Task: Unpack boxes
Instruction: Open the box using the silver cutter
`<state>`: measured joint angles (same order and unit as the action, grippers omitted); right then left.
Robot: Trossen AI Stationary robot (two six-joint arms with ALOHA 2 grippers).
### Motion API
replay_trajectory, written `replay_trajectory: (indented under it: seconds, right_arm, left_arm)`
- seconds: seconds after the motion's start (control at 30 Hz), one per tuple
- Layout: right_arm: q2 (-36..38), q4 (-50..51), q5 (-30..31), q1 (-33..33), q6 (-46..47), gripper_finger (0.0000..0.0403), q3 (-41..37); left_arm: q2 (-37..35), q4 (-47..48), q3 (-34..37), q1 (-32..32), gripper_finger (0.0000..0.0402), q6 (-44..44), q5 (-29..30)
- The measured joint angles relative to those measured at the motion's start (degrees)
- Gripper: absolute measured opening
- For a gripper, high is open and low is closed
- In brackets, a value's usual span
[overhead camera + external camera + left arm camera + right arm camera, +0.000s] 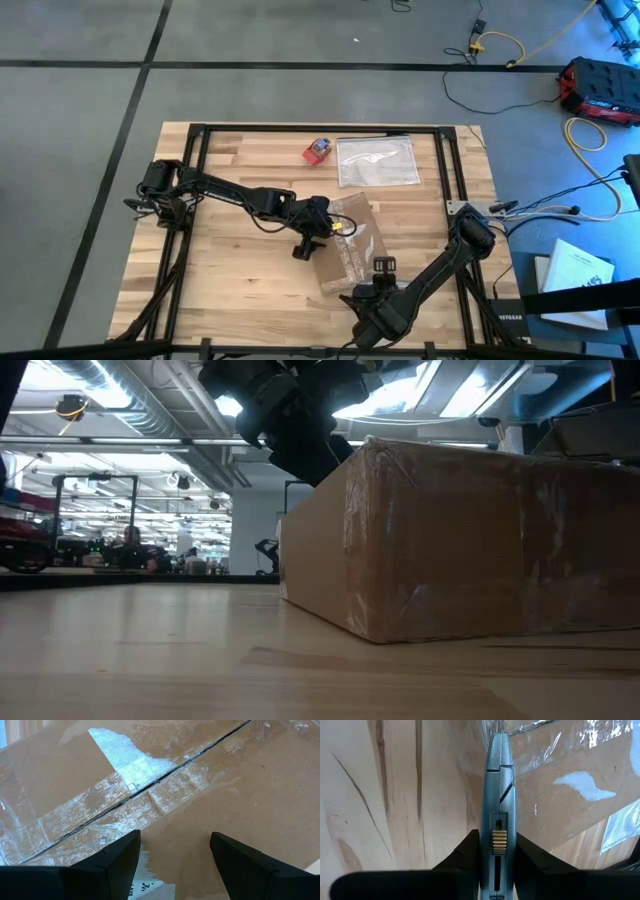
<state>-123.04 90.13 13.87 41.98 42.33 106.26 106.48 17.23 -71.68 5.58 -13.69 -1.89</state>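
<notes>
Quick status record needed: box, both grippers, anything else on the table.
box: cardboard box, flaps shut, taped seam slit open
left gripper: open, over the box top near the seam
right gripper: shut on a grey cutter, at the box's near end, tip at its taped side
other items: clear bag and small red-and-blue object at the table's far edge
</notes>
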Motion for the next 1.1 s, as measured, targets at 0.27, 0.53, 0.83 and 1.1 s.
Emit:
replay_trajectory:
  seconds: [0.27,0.53,0.83,1.1]
  right_arm:
    - [0.4,0.0,0.0,-0.1,-7.9,0.0061,0.1]
    - [0.4,-0.1,0.6,-0.5,-14.5,0.0061,0.3]
    - [0.8,-0.1,3.7,-1.6,-16.0,0.0061,0.3]
    - [0.8,0.0,2.0,-1.6,-22.3,0.0061,0.3]
  left_arm:
    - [0.0,0.0,0.0,0.0,0.0234,0.2,0.0]
    - [0.0,0.1,0.0,0.0,0.0234,0.8,-0.1]
    - [0.0,0.1,0.0,0.0,0.0234,1.2,-0.1]
    - [0.0,0.1,0.0,0.0,0.0234,1.3,-0.1]
